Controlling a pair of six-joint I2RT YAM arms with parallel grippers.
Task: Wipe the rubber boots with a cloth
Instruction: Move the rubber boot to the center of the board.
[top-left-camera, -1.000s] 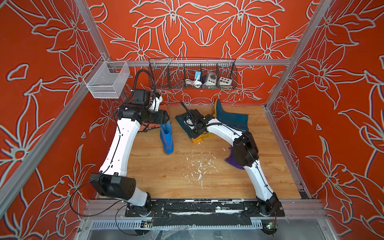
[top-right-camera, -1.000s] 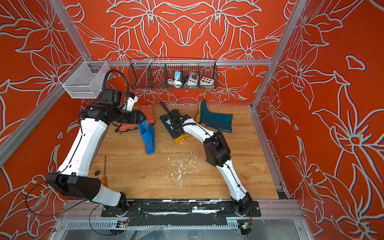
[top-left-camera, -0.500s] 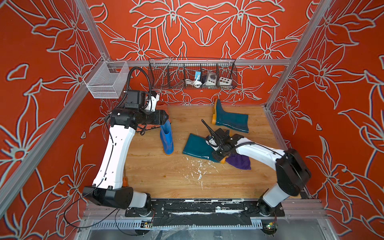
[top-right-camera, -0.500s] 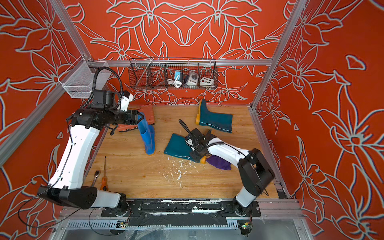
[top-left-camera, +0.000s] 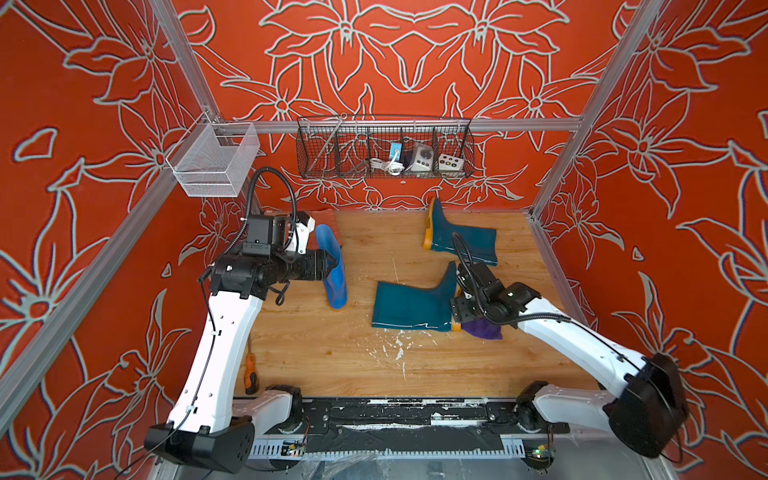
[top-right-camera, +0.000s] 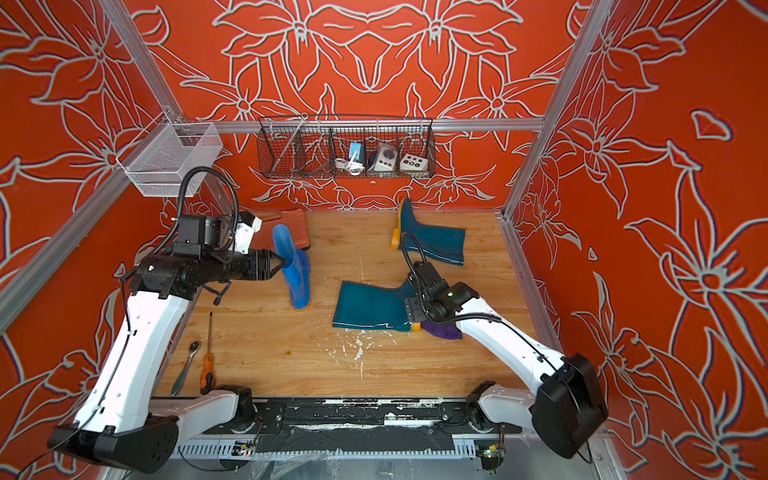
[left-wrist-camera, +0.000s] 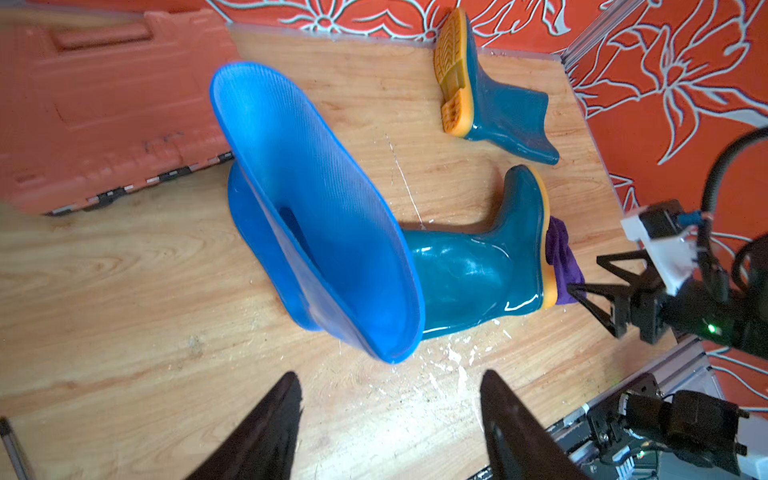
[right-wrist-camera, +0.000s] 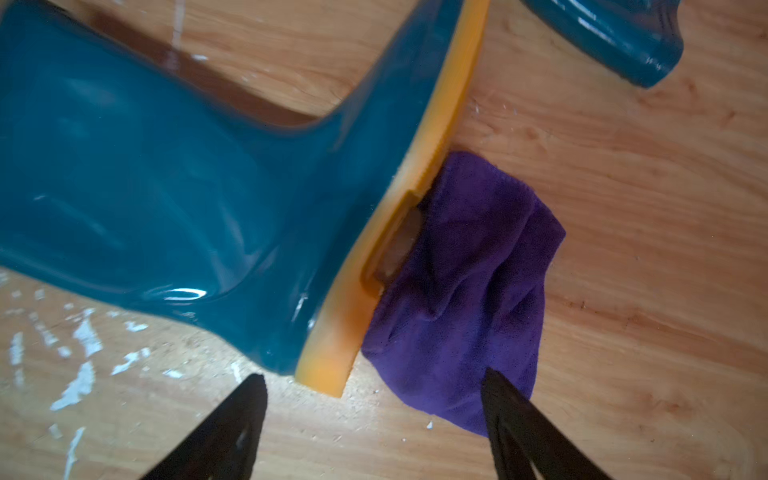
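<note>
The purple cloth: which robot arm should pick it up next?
Right. The right claw hangs open right at the cloth, which lies bunched against the yellow sole of the teal boot lying on its side. The left claw is far off, open by the standing blue boot.

We see the blue boot (top-left-camera: 332, 266) standing on its sole, its open top just ahead of our left gripper (left-wrist-camera: 387, 374). The near teal boot (top-left-camera: 415, 305) lies on its side before our right gripper (right-wrist-camera: 372, 374), its orange sole touching the crumpled purple cloth (right-wrist-camera: 465, 291). The far teal boot (top-left-camera: 461, 239) lies on its side well beyond.
</note>
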